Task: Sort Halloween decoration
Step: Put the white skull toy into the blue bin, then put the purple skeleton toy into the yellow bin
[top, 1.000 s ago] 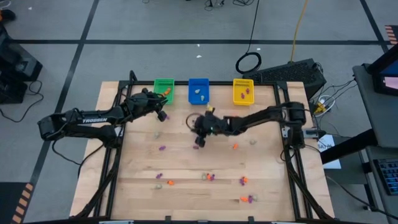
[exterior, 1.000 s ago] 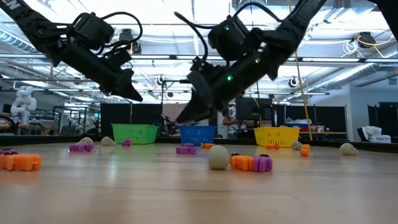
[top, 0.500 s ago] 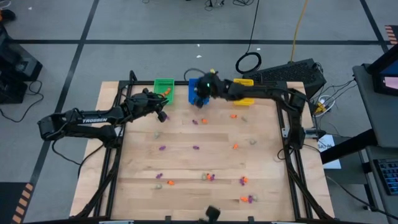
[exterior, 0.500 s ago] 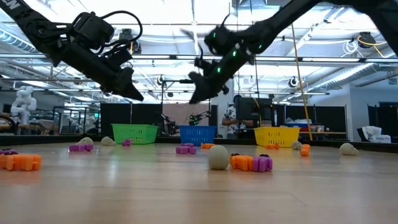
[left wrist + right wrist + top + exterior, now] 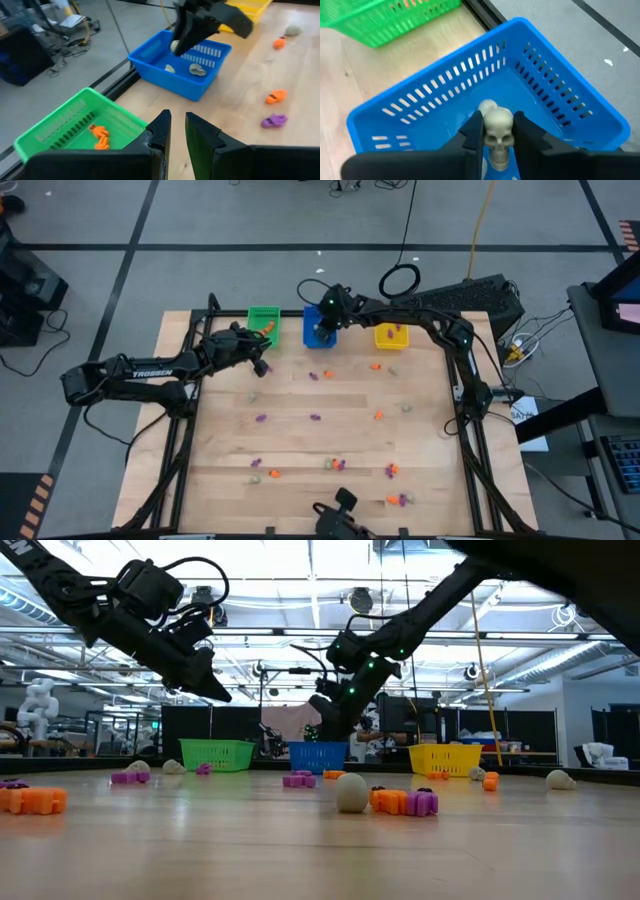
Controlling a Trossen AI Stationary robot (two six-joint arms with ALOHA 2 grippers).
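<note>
Near edge of table point(image 5: 220, 480): loose Halloween decoration lies scattered here, orange, purple and pale pieces in a rough row, among them an orange and purple pair point(image 5: 405, 802) and a pale round piece point(image 5: 350, 792); no gripper is close to any of them.
Mid table: a few more purple and orange trinkets point(image 5: 315, 418), well apart from both arms.
Left gripper point(image 5: 262, 364): hangs above the wood just near of the green bin point(image 5: 264, 323), fingers point(image 5: 155, 132) a narrow slit apart with nothing between them; orange pieces point(image 5: 100, 136) already lie in that bin.
Right gripper point(image 5: 498, 131): reaches to the far edge and hovers directly over the blue bin point(image 5: 555, 95), fingers clamped on a pale skull point(image 5: 498, 131).
Deciding relation: the skull is straight above the bin's floor, inside its walls seen from overhead, with other pale pieces point(image 5: 196, 69) lying below it.
Skull axis: upright between the fingers, crown up and jaw down.
Nearer arm: the right one, already in place; the left is one bin over to the left.
Judgement: the coming move looks like a plain release, needing no sideways shift.
Far right: yellow bin point(image 5: 391, 326) holds purple pieces.
</note>
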